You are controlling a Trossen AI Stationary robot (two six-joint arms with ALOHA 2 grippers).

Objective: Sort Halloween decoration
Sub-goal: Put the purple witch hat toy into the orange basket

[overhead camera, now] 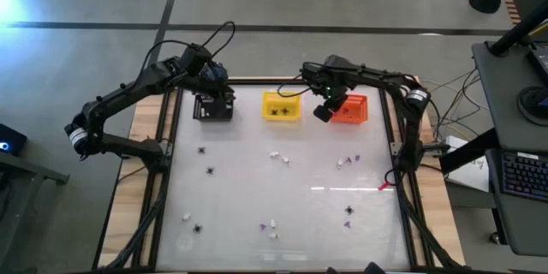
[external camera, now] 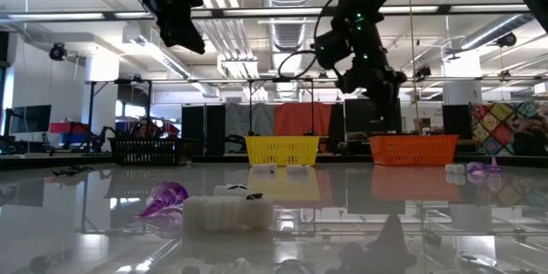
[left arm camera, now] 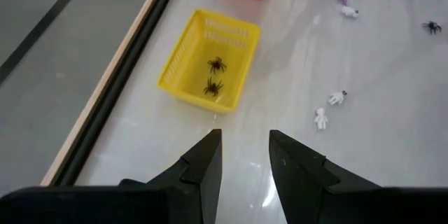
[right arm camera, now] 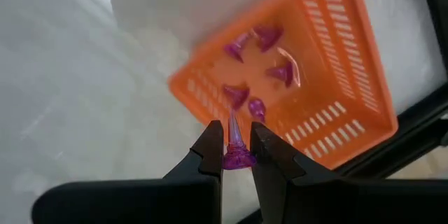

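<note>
holding two black spiders (left arm camera: 215, 75), yellow basket (left arm camera: 183, 57).

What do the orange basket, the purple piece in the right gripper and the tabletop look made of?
Orange basket: likely moulded plastic, with slatted walls and an even, bright colour.
Purple piece, pinched in the right gripper: probably translucent plastic; light shows through its cone.
Tabletop: a glossy, hard white sheet; it mirrors lights and baskets in the low view. The exact material is unclear.

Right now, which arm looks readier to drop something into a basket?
The right one. Its gripper is shut on a purple bit above the orange basket; the left gripper is open and empty.
</note>
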